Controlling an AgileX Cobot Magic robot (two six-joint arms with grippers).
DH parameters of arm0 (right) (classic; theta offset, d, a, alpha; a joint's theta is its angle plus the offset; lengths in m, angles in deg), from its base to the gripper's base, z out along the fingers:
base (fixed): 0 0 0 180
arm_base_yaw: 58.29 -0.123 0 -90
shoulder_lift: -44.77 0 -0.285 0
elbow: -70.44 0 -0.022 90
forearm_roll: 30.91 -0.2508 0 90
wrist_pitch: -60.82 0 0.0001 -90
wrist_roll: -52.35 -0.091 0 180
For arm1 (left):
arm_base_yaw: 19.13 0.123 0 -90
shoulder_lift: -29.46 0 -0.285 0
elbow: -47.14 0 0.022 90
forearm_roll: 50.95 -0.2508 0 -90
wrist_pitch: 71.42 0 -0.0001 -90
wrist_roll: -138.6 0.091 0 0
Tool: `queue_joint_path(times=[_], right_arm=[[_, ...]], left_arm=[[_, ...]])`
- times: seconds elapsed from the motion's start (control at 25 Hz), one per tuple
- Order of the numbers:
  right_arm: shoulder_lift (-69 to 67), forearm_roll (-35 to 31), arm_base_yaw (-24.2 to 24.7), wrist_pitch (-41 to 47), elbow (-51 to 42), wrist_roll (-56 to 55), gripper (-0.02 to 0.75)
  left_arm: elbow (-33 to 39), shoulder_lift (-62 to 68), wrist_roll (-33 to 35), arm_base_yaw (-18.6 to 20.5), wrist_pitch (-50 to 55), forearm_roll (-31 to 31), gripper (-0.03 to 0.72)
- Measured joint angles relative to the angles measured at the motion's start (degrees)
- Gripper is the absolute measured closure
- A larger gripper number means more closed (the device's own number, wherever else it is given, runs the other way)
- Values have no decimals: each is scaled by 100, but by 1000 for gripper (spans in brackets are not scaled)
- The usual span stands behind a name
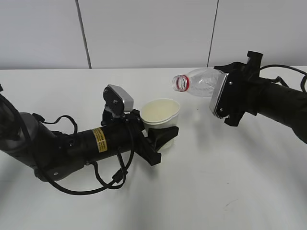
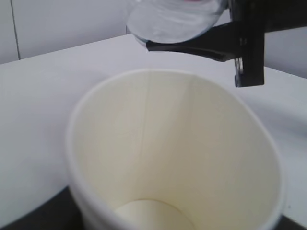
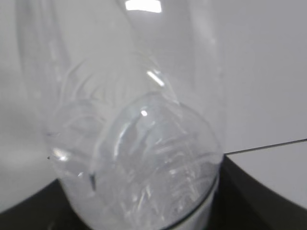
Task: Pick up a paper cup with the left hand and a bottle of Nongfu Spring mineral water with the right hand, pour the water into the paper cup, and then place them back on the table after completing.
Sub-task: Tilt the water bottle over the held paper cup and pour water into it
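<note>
The left claw sits low and nearest, and it is squeezed around the paper cup. The cup stands up out of the claw with its mouth open to the top. Looking down from this claw's own camera, the cup looks dry and empty inside.

Farther back and higher, off to the side of the left claw, the right claw is clamped on the bottle. The bottle lies on its side in the air, held by its fat end. Its open mouth with the red ring points toward the cup and hangs just above and a bit behind the cup's far rim. No stream of water shows. I cannot tell how much water is in the bottle.

What could go wrong: the mouth is not quite over the middle of the cup, so water may splash past the rim onto the table. The soft cup could also bend if squeezed harder.
</note>
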Motion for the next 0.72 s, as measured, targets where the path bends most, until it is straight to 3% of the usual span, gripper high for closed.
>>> queue_joint_path(times=[0.72], right_arm=[[0,-22,0,0,0,672,310]], left_arm=[[0,0,0,-147,0,-13,307]])
